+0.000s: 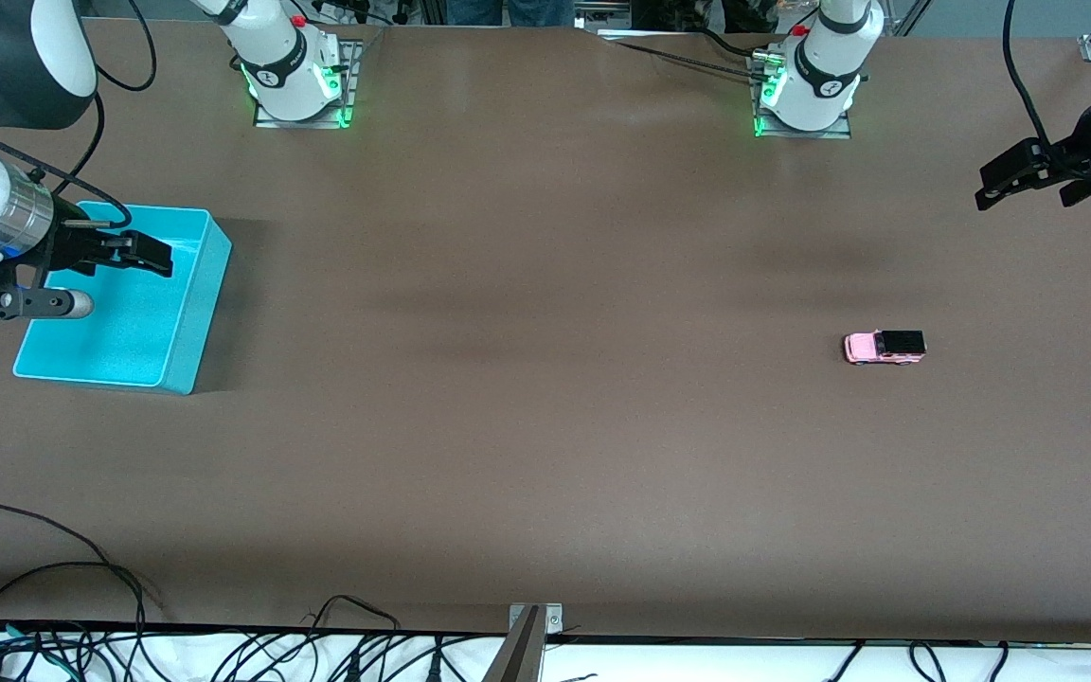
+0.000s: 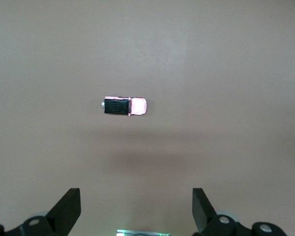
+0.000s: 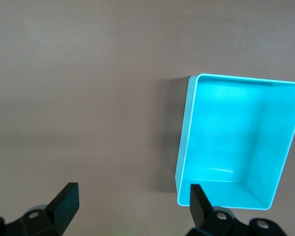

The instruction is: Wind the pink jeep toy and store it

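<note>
High front camera faces both bases, wrist cameras look down at table point(image 1: 545, 426)

Jeep toy point(image 1: 885, 348) on desk point(image 1: 545, 426) toward left arm's end, standing on wheels, apart from everything else. Bin point(image 1: 187, 313) on desk toward right arm's end, well apart from jeep toy. Right gripper point(image 1: 152, 254) over desk beside bin, fingers spread. Left gripper point(image 1: 1000, 188) high over desk near jeep toy, fingers spread, holding nothing.
</note>
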